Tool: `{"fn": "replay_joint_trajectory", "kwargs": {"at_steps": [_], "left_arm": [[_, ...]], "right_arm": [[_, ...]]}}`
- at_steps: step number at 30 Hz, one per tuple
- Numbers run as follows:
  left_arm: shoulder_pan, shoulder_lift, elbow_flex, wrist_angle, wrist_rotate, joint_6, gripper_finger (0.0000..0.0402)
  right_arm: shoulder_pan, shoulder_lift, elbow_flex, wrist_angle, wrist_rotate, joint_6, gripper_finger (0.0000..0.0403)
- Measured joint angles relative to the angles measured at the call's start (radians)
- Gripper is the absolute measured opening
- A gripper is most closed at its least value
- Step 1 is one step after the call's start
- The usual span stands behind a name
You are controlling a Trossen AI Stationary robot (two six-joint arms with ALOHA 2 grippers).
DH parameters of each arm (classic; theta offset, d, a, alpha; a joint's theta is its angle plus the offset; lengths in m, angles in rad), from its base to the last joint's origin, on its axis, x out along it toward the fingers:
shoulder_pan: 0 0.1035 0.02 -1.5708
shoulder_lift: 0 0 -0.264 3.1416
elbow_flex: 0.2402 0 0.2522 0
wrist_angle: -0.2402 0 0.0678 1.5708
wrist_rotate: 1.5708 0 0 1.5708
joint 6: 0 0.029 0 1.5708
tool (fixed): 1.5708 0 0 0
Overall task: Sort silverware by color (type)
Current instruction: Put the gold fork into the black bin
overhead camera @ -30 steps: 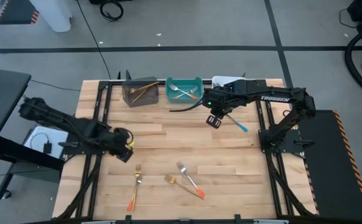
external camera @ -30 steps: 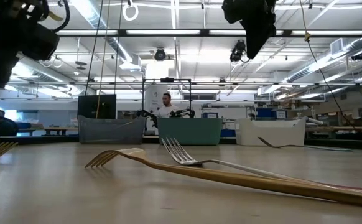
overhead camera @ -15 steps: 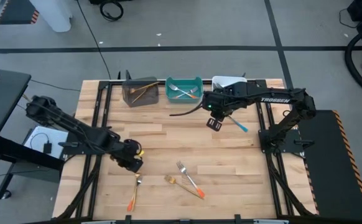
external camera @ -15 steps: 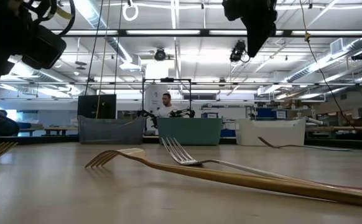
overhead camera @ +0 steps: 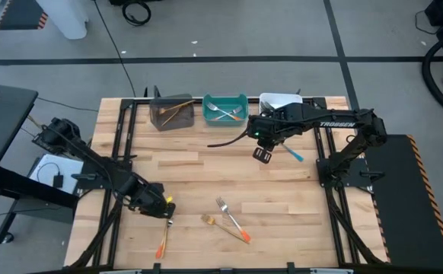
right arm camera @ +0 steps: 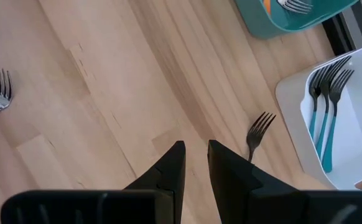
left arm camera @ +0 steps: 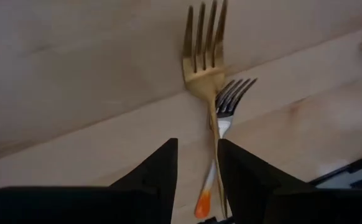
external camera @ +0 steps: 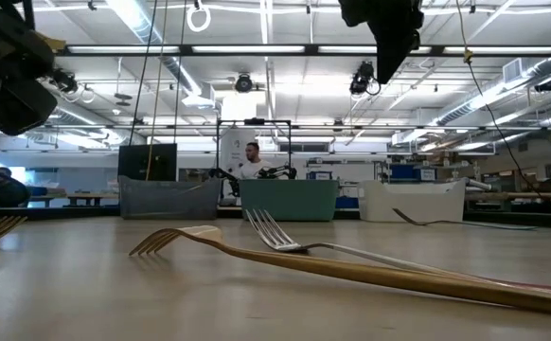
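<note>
My left gripper (overhead camera: 163, 210) (left arm camera: 197, 168) is open, low over a crossed pair of forks: an all-gold fork (left arm camera: 204, 68) (overhead camera: 169, 219) lying over a silver fork with an orange handle (left arm camera: 226, 109). Their handles run between my fingers; whether they touch I cannot tell. Another gold fork (overhead camera: 209, 221) and an orange-handled fork (overhead camera: 232, 217) lie crossed farther right. My right gripper (overhead camera: 263, 155) (right arm camera: 196, 165) hovers with fingers slightly apart beside a blue-handled fork (overhead camera: 291, 151) (right arm camera: 258, 129) flat on the table.
Three bins stand along the far edge: a grey one (overhead camera: 172, 113) holding gold forks, a teal one (overhead camera: 225, 109) holding orange-handled forks, and a white one (overhead camera: 276, 100) (right arm camera: 349, 149) holding blue-handled forks. A black cable (overhead camera: 225, 135) sticks out from my right arm, above the table before the teal bin. Bare wood spans the table's middle.
My left gripper has swung toward the table's near edge and a little right, coming down over the crossed gold and orange-handled forks. My right gripper has drifted slightly toward the near edge. No fork has moved.
</note>
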Motion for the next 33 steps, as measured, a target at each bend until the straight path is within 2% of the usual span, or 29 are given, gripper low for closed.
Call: {"fn": "replay_joint_trajectory", "kwargs": {"at_steps": [11,22,26,33], "left_arm": [[-0.018,0.117,0.000,0.155,-0.012,-0.003,0.0123],[-0.018,0.209,0.004,0.161,-0.005,-0.005,0.0120],[-0.018,0.212,0.003,0.162,-0.005,0.006,0.0097],[-0.019,0.196,-0.002,0.171,-0.004,0.032,0.0019]], "right_arm": [[0.000,0.000,0.000,0.000,0.000,0.014,0.0077],[0.000,0.000,0.000,0.000,0.000,0.019,0.0077],[0.000,0.000,0.000,-0.001,0.000,0.019,0.0077],[0.000,0.000,0.000,0.007,0.000,0.016,0.0077]]}}
